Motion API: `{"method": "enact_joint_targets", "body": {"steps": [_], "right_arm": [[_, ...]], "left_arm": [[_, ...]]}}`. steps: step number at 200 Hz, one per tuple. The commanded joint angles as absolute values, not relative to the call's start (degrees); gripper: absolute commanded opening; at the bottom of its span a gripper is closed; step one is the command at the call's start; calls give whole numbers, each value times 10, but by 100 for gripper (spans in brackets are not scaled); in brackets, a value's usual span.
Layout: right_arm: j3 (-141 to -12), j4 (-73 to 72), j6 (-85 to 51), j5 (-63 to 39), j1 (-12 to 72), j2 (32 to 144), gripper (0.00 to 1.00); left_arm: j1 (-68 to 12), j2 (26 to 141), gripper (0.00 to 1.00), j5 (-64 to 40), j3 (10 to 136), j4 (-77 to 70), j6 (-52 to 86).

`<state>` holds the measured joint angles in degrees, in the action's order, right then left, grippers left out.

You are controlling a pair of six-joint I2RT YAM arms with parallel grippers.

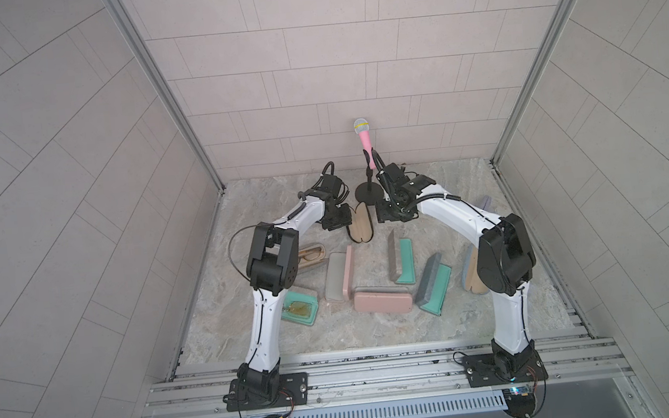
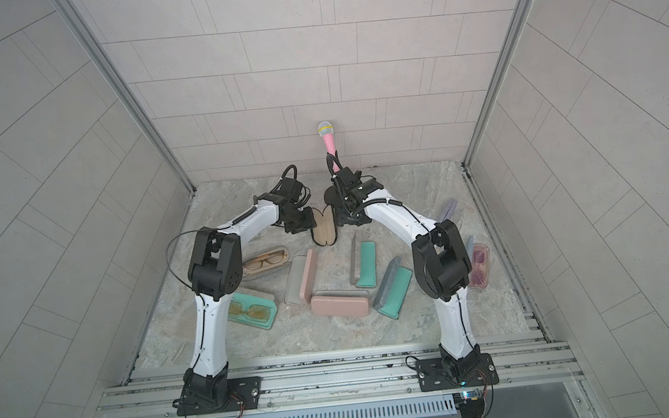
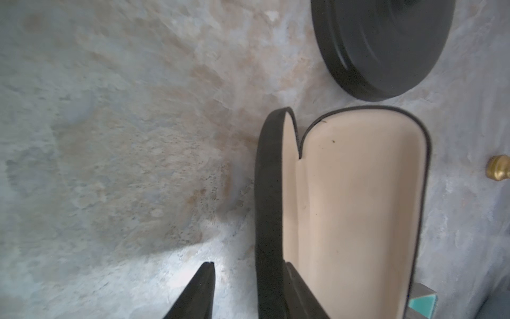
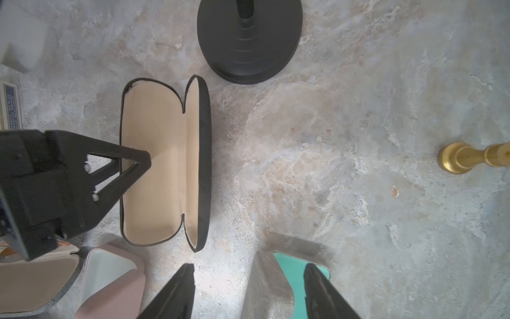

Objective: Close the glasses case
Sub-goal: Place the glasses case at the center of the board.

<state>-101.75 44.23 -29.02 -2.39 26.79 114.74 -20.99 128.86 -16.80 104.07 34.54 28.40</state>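
Stone-patterned worktop (image 1: pixel 454 183) seen from above, crowded with glasses cases, with two robot arms reaching toward its far end. The round black base of a microphone stand (image 4: pixel 249 47) sits just behind the task's thing. That thing is a black glasses case (image 4: pixel 165 179) with cream lining. It is empty and lies open, both halves tilted up like a butterfly's wings.

Likely trouble: the case looks light and rests loose on a smooth surface. A sideways push on one half may slide or spin the whole case toward the stand base instead of folding it, because nothing braces the other half. A half swung over could also trap a finger left inside. A sprung hinge might snap shut crooked or fall back open.

The left fingers (image 3: pixel 198 287) are released and parted. They straddle the rim of the half nearer the left arm. One tip is outside the shell with a clear gap to it. The other is inside over the lining, close against the wall; whether it touches cannot be told.

The right fingers (image 4: pixel 176 290) are spread wide and empty. They hover over bare worktop near the case's other half but apart from it. A teal-lined open case (image 4: pixel 289 276) lies beneath one tip.
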Motion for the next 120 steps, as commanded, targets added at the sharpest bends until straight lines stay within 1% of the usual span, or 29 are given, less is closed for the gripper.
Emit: {"method": "enact_joint_targets", "body": {"steps": [1,11,15,21,28,34,41,53,75,97,120], "right_arm": [[-1034,462,-288,-21,271,1161,63],[-1037,462,-290,-23,270,1166,60],[-1039,462,-291,-24,271,1169,57],[-1041,463,-291,-26,271,1172,49],[-1044,462,-293,-28,270,1176,35],[-1046,463,-293,-30,270,1180,27],[-1050,463,-294,-33,270,1186,21],[-1058,465,-294,-40,270,1197,13],[-1073,470,-292,-45,271,1220,7],[-1086,474,-290,-46,271,1239,6],[-1096,475,-290,-46,272,1256,6]], "left_arm": [[-198,1233,45,-179,1025,338,289],[-192,1223,45,-197,1022,334,290],[-190,1220,45,-204,1020,332,292],[-187,1215,45,-212,1016,328,293],[-183,1208,44,-218,1011,324,294],[-181,1203,40,-221,1005,321,294],[-179,1199,36,-222,998,316,294],[-175,1197,23,-222,986,313,294],[-170,1200,0,-227,955,296,298],[-167,1201,0,-241,917,260,314],[-167,1217,0,-249,911,249,321]]}}
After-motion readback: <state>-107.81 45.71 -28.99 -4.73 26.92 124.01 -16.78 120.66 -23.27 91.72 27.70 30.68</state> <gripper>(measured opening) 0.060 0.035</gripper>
